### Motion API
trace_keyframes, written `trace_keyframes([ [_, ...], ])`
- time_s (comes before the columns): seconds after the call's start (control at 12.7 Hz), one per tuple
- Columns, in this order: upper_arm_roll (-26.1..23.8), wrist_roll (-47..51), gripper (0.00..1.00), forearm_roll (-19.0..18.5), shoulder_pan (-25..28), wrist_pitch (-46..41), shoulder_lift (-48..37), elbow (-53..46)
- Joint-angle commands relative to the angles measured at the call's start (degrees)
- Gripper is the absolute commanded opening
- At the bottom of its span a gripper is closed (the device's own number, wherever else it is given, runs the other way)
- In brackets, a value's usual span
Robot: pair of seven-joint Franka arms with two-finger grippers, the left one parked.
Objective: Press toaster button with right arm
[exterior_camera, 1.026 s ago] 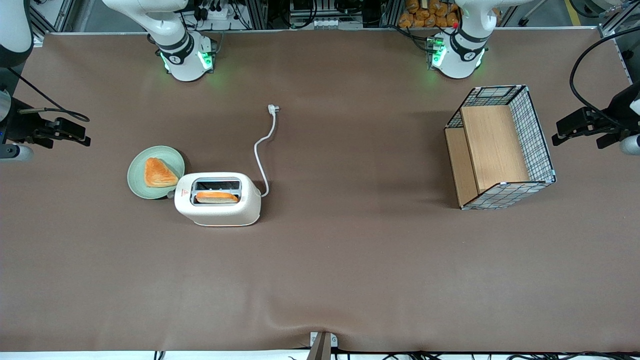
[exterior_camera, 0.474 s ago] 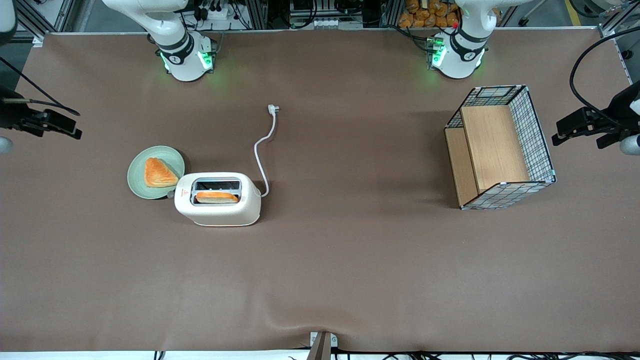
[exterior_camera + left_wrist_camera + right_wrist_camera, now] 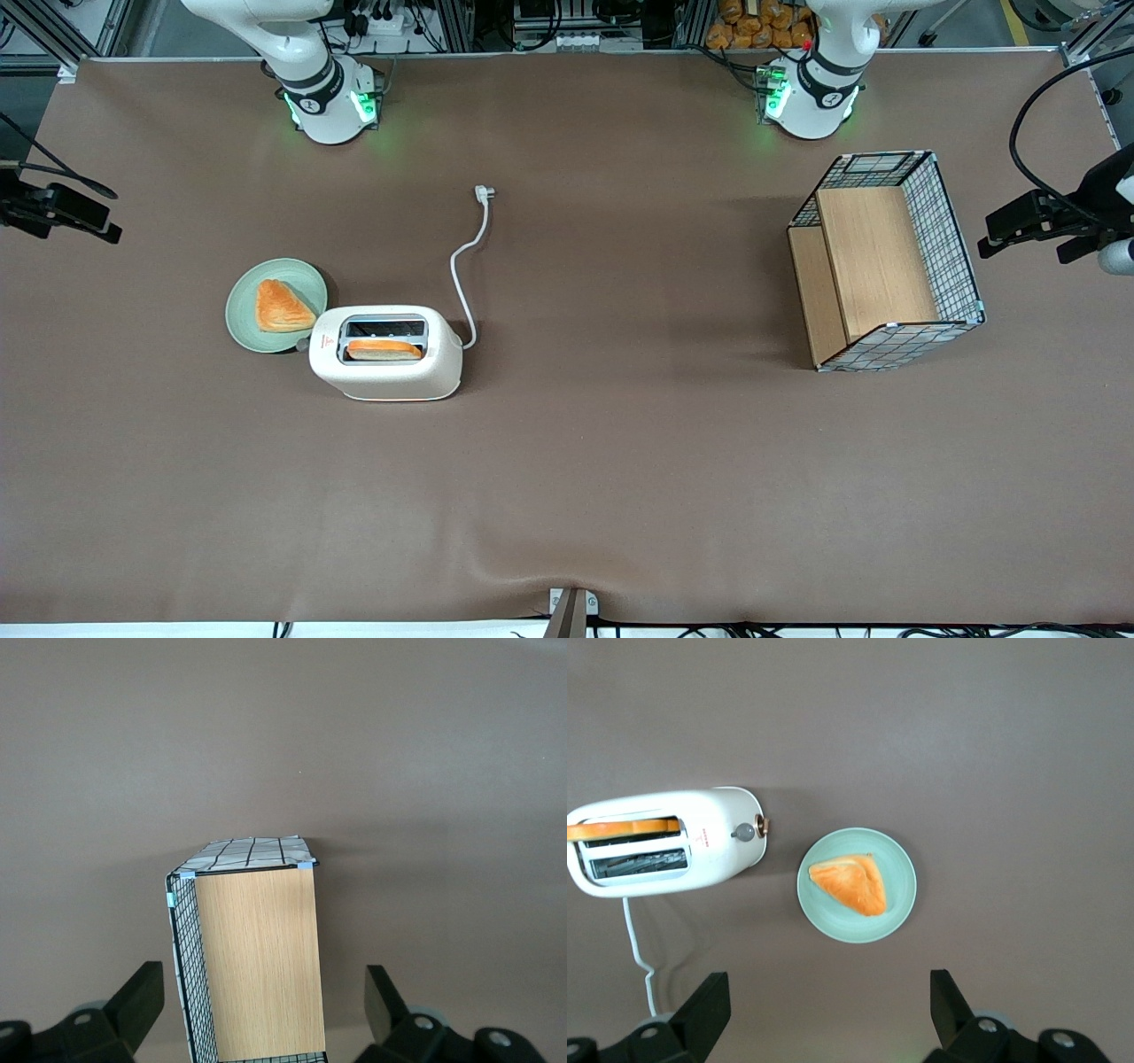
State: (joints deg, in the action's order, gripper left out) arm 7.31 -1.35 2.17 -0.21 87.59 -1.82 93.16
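Gripper point(image 3: 84, 221) retreated (toaster point(image 3: 386, 353) bread-loaded)

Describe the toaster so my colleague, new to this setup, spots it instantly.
On the brown table, toward the working arm's end, find the green plate. The toaster sits beside it: cream-white, bread in one slot, white cord trailing. The gripper hovers apart, fingers open.

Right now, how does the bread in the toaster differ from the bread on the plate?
The slice in the toaster stands on edge in the slot nearer the front camera; the slice on the green plate lies flat. The toaster's slice shows only its long top edge; the plate's shows a whole triangular face. Both are orange-brown. The right arm's tool hangs open above them, touching neither.
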Motion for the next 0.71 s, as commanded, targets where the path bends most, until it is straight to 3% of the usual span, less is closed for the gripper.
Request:
trace_keyframes([
  [0.0,0.0,1.0,1.0,-1.1,0.6,-3.5,3.6,-5.8],
  [0.63,0.0,0.3,1.0,-1.4,2.3,-2.9,4.2,-4.8],
])
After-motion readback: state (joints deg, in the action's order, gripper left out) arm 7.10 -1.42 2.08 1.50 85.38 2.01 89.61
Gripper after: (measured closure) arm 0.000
